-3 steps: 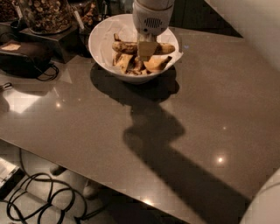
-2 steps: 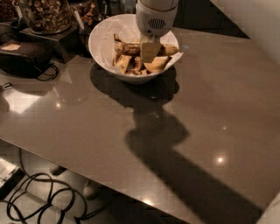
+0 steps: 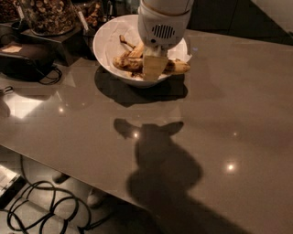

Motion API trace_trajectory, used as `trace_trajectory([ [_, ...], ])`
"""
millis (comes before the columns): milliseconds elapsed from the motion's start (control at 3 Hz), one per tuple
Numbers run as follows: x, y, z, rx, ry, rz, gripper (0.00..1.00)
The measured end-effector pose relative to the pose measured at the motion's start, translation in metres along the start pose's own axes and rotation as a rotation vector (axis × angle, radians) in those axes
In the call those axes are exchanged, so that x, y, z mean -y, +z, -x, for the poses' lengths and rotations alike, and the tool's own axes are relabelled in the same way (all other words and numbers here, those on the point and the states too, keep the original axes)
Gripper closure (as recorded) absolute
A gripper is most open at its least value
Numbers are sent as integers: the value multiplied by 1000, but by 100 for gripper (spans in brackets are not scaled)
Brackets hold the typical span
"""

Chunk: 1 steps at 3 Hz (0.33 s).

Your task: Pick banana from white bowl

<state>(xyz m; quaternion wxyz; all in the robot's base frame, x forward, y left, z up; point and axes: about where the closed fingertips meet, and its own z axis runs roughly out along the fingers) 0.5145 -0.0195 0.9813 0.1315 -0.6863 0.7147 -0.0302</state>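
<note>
The white bowl (image 3: 104,34) stands at the back of the brown table. The speckled banana (image 3: 178,67) lies crosswise at the bowl's rim height, its right end reaching past the rim. My gripper (image 3: 153,73), under its white wrist housing, is directly over the bowl and is shut on the banana's middle. One pale finger (image 3: 154,64) covers the banana's centre. A limp peel piece with a stem (image 3: 126,43) stays in the bowl behind it. The gripper's shadow on the table shows the banana sticking out on both sides.
Glass jars of nuts (image 3: 48,13) stand on a dark stand (image 3: 55,43) left of the bowl. A black device with a cable (image 3: 23,57) lies at the far left. Cables (image 3: 41,205) lie on the floor below the table's front edge.
The gripper has risen a little out of the bowl with the banana between its fingers. Its shadow on the table now shows the banana's ends.
</note>
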Motion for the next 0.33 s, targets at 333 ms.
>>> trace_trajectory([
  [333, -1, 0, 0, 1, 1, 1, 100],
])
